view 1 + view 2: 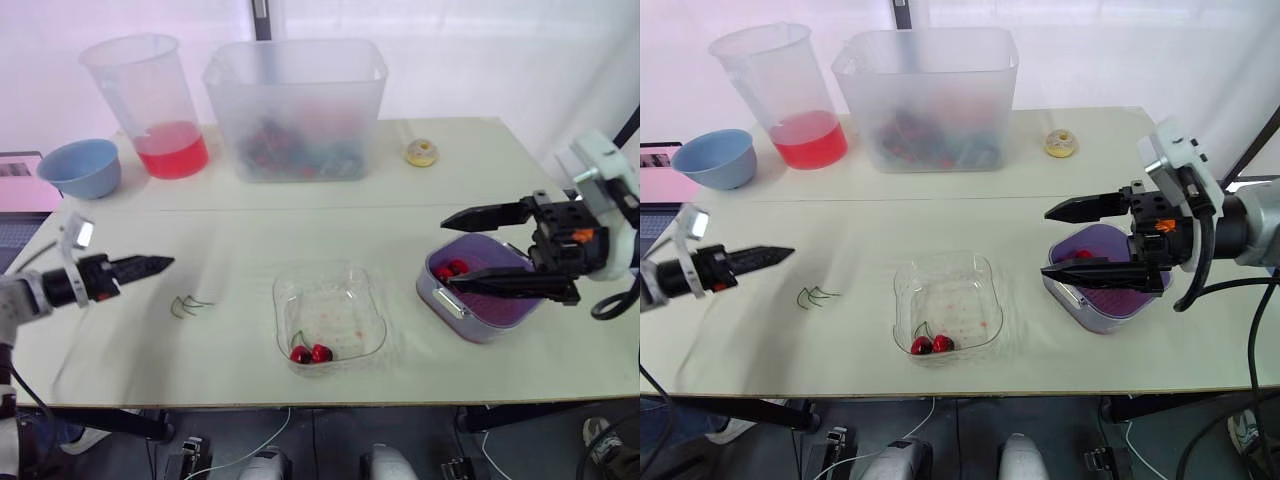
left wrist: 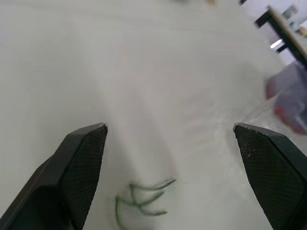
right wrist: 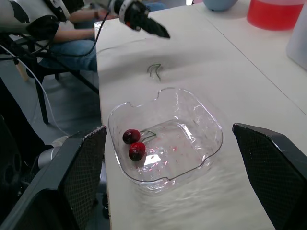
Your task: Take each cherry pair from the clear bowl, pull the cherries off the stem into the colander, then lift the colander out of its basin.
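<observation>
Clear bowl (image 1: 342,300) on pale table (image 1: 250,235)

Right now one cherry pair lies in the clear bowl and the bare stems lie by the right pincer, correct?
No. The cherry pair lies in the clear bowl, but the bare stems lie by the left pincer, as the left eye view shows.

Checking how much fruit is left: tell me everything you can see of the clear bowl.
The clear plastic bowl is a shallow, rounded-square dish standing upright on the pale table near its front edge. One stemmed pair of red cherries lies inside, toward the robot's side; faint reddish specks dot its floor. Nothing else touches it.
</observation>
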`<state>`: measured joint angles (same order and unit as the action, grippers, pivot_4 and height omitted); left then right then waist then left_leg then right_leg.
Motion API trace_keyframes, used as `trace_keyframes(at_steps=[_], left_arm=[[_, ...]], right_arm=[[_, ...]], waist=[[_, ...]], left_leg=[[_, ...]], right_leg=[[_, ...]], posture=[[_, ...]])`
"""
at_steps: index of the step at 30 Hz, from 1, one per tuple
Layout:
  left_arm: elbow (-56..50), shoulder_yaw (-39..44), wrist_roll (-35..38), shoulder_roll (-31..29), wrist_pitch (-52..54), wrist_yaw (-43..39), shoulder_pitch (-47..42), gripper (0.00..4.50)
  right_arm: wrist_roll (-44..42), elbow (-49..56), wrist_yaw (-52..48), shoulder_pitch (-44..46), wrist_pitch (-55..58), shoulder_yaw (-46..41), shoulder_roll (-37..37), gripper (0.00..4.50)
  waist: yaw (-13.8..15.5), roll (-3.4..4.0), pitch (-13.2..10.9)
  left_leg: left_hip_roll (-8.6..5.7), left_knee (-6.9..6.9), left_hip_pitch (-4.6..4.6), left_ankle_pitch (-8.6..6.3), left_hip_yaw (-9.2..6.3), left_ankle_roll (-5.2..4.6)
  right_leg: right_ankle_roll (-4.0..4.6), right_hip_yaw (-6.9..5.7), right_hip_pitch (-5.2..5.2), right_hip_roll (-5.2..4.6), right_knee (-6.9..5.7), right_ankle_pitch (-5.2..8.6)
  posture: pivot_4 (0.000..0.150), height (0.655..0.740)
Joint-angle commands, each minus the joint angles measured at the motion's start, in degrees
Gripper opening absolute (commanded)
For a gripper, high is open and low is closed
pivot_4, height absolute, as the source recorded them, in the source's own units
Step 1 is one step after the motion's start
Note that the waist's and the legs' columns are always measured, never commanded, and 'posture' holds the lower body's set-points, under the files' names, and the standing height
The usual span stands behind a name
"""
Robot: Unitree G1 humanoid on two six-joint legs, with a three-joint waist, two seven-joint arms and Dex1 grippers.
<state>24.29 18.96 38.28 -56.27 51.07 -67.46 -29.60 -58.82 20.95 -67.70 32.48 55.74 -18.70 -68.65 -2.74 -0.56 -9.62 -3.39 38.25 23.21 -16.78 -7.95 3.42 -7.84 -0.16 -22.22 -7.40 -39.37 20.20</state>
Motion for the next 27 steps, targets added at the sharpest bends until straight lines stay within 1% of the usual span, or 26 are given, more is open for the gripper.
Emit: trace_keyframes(at_steps=[1, 4, 6, 8, 10, 13, 15, 18, 21, 24, 25, 27], left_arm=[[-4.75, 2.51, 2.9, -0.12, 1.52, 0.14, -1.17, 4.44], [-8.84, 2.0, 3.88, 0.92, 0.08, -0.84, -2.32, 4.44], [-11.47, 1.89, 3.79, 2.41, -3.4, -1.29, -3.5, 4.44], [-13.52, 0.76, 1.4, 3.63, -8.94, -1.57, -3.73, 4.44], [-18.27, -3.89, -2.35, 3.22, -17.63, -7.94, -1.13, 4.44], [-22.79, -8.0, -1.95, 4.22, -21.01, -13.17, -3.12, 4.44], [-24.28, -12.67, -6.03, 3.36, -25.5, -15.74, -4.88, 4.44], [-25.78, -14.91, -4.64, 4.42, -24.4, -17.18, -8.99, 4.44], [-26.46, -15.73, -3.24, 4.97, -23.38, -18.48, -11.35, 4.44], [-26.65, -15.79, -2.67, 4.63, -22.61, -19.57, -11.33, 4.44], [-26.06, -15.69, -3.54, 4.09, -23.54, -20.02, -10.24, 4.44], [-25.31, -15.08, -5.01, 3.14, -25.56, -20.57, -7.59, 4.44]], right_arm=[[-1.22, -0.16, -0.47, 2.1, -0.66, -1.6, -1.1, 4.5], [-1.06, -0.32, -0.88, 2.47, -0.4, -1.37, -1.66, 4.5], [-1.09, -0.37, -0.73, 2.14, 0.28, -1.58, -2.35, 4.5], [-1.24, 0.05, -0.34, 1.01, 1.09, -2.33, -3.04, 4.5], [-2.56, 2.44, -0.59, -2.16, 3.05, -4.59, -4.13, 4.5], [-4.76, 6.5, 1.29, -6.53, 5.79, -8.1, -4.45, 4.5], [-5.92, 9.27, 3.5, -8.31, 6.43, -8.73, -3.78, 4.5], [-6.69, 11.52, 6.7, -8.91, 6.05, -7.88, -2.92, 4.5], [-5.69, 12.91, 9.42, -8.0, 4.76, -4.8, -2.33, 4.5], [-5.0, 13.48, 12.22, -5.81, 4.2, -0.34, -1.18, 4.5], [-3.11, 12.92, 15.55, -2.05, 4.01, 4.36, 1.99, 4.5], [3.76, 12.71, 18.97, 4.72, 2.38, 13.63, 6.0, 4.5]], waist=[[-0.01, 0.0, 0.0], [0.06, 0.0, 0.0], [0.19, -0.01, 0.0], [0.22, -0.01, 0.0], [0.18, -0.02, 0.0], [0.25, -0.01, 0.0], [0.24, -0.01, 0.0], [0.2, -0.02, 0.0], [0.0, -0.02, 0.0], [-0.16, -0.01, 0.0], [-0.38, -0.02, 0.0], [-1.31, -0.02, 0.03]], left_leg=[[0.03, 0.0, 0.0, 0.0, 0.0, 0.0], [0.02, 0.01, 0.0, 0.0, 0.02, 0.0], [0.03, 0.01, 0.01, 0.0, 0.04, 0.0], [0.03, 0.03, 0.03, 0.0, 0.11, 0.0], [0.06, 0.03, 0.03, 0.0, 0.14, 0.0], [0.04, -0.01, 0.04, 0.0, 0.21, 0.0], [0.02, 0.02, 0.04, 0.0, 0.22, 0.0], [-0.01, 0.04, 0.03, 0.0, 0.23, 0.0], [-0.01, 0.04, 0.03, -0.02, 0.24, -0.03], [0.0, 0.03, 0.01, -0.03, 0.25, -0.05], [0.01, 0.03, 0.01, -0.03, 0.25, -0.05], [0.06, 0.04, -0.08, -0.02, 0.24, -0.04]], right_leg=[[0.0, 0.0, 0.0, 0.0, -0.01, 0.0], [0.0, 0.0, 0.02, 0.01, -0.01, 0.0], [0.0, 0.0, 0.02, 0.01, 0.0, 0.0], [0.0, -0.02, 0.03, 0.0, 0.01, 0.0], [0.0, -0.02, 0.04, 0.0, 0.03, 0.0], [0.0, -0.02, 0.04, 0.01, 0.05, 0.0], [0.0, -0.03, 0.05, 0.02, 0.04, 0.0], [0.0, -0.03, 0.09, 0.04, 0.04, 0.0], [0.0, -0.03, 0.09, 0.06, 0.03, 0.0], [0.0, -0.03, 0.08, 0.08, 0.02, 0.0], [0.0, -0.03, 0.09, 0.09, 0.02, 0.0], [0.0, -0.02, 0.18, 0.15, 0.05, 0.0]], posture=[[0.15, 0.74], [0.15, 0.74], [0.15, 0.74], [0.15, 0.74], [0.15, 0.74], [0.15, 0.74], [0.15, 0.74], [0.15, 0.74], [0.15, 0.74], [0.15, 0.74], [0.15, 0.74], [0.15, 0.74]])
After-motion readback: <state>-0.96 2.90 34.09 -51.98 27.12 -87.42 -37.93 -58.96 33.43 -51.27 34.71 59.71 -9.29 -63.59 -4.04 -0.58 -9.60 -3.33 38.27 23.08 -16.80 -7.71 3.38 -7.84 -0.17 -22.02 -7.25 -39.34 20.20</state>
